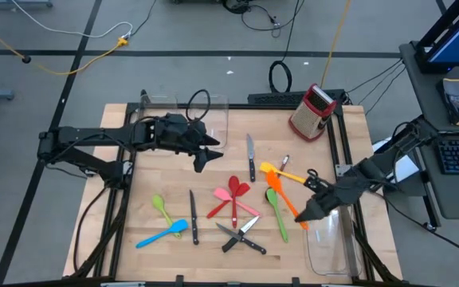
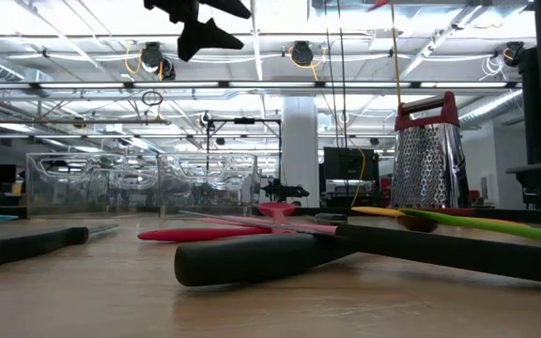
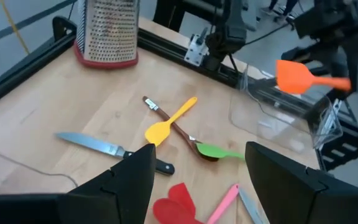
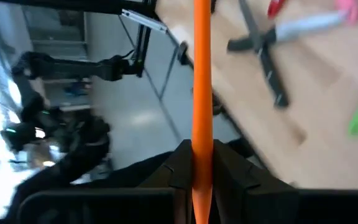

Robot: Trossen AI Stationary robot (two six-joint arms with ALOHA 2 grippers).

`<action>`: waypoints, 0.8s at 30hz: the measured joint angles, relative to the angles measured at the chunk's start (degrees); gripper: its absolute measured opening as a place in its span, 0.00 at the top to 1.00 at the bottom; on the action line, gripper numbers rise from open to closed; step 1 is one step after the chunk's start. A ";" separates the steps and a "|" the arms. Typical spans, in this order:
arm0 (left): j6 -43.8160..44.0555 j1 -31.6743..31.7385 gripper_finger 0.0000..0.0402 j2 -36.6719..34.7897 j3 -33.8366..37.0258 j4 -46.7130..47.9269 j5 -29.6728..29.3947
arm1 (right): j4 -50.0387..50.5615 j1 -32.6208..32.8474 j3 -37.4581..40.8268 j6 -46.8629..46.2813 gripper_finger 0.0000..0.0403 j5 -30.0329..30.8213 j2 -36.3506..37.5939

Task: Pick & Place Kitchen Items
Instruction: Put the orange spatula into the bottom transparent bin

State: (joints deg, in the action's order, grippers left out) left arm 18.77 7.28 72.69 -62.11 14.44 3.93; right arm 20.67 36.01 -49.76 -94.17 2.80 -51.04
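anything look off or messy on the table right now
Nothing is spilled or broken. The utensils lie scattered loosely, and two black-handled knives lie crossed near the front edge. The right claw holds an orange spatula beside the clear bin. The left claw hangs open.

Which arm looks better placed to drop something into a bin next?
The right. Its hand is shut on the orange spatula and hangs by the clear bin at the table's right edge. The left hand is open and holds nothing, above the middle utensils.
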 joint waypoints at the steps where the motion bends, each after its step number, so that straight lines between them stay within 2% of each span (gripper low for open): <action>1: -0.47 -0.19 0.37 0.00 0.00 -0.02 0.02 | 0.49 1.28 0.00 -3.19 0.93 0.11 0.45; 7: -1.22 -0.41 0.37 0.02 0.00 0.00 0.02 | 6.17 10.51 0.00 -21.24 0.93 -0.09 0.92; 14: -2.58 -0.41 0.37 0.02 0.00 -0.09 0.02 | 10.22 20.00 0.00 -34.68 0.93 0.24 0.53; 18: -2.58 -0.41 0.37 0.02 0.00 -0.10 0.02 | 11.69 23.95 0.00 -37.22 0.93 0.35 -0.51; 24: -2.56 -0.41 0.37 0.04 0.00 -0.13 0.02 | 12.58 26.48 0.00 -37.11 0.93 3.37 -0.90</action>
State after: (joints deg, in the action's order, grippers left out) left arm 16.20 6.87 72.73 -62.11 14.31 3.95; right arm 33.25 62.49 -49.76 -131.28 6.17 -51.94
